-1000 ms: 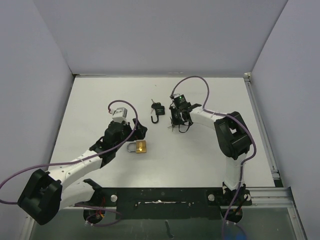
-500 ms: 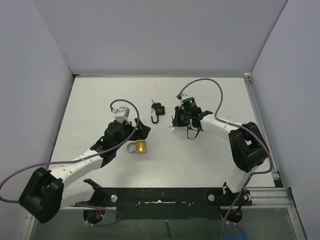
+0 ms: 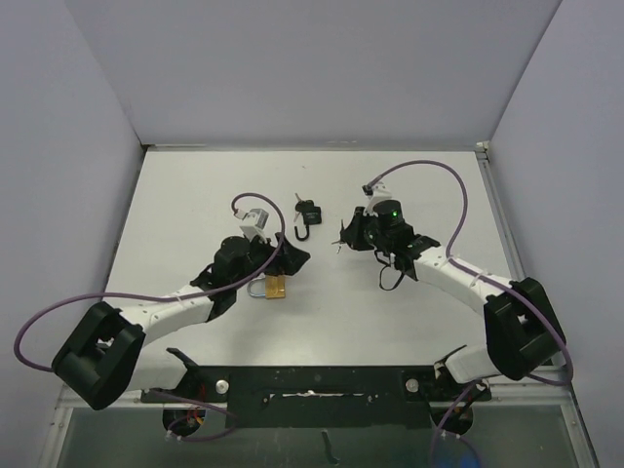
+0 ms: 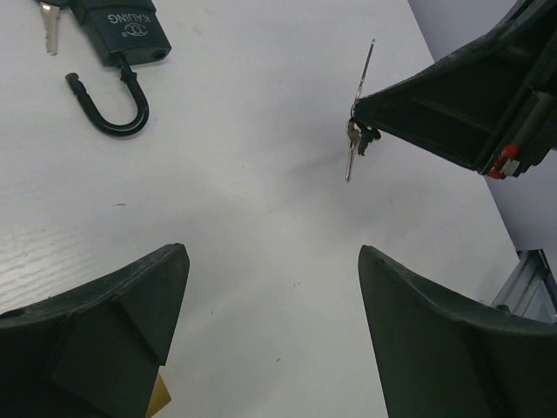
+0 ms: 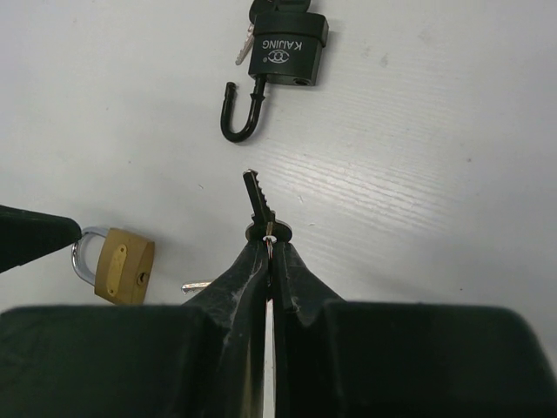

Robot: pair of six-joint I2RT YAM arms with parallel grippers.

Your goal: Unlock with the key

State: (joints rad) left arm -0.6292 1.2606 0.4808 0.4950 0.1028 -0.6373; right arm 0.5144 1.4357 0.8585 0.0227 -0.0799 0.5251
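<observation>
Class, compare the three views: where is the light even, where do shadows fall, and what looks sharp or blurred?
Top external: even, soft light, hardly any shadows. Left wrist: the black padlock lettering is sharp; a soft grey shadow lies beside the key. Right wrist: the right claw is a dark, featureless mass, the key blade crisp.

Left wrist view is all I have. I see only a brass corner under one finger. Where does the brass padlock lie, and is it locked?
Observer: The brass padlock lies flat, close beside the open left gripper. Its shackle looks closed.
Operator: How does the right gripper hold the key?
Observer: The right gripper is shut on the key. The toothed blade sticks out past the fingertips, toward the black padlock.
</observation>
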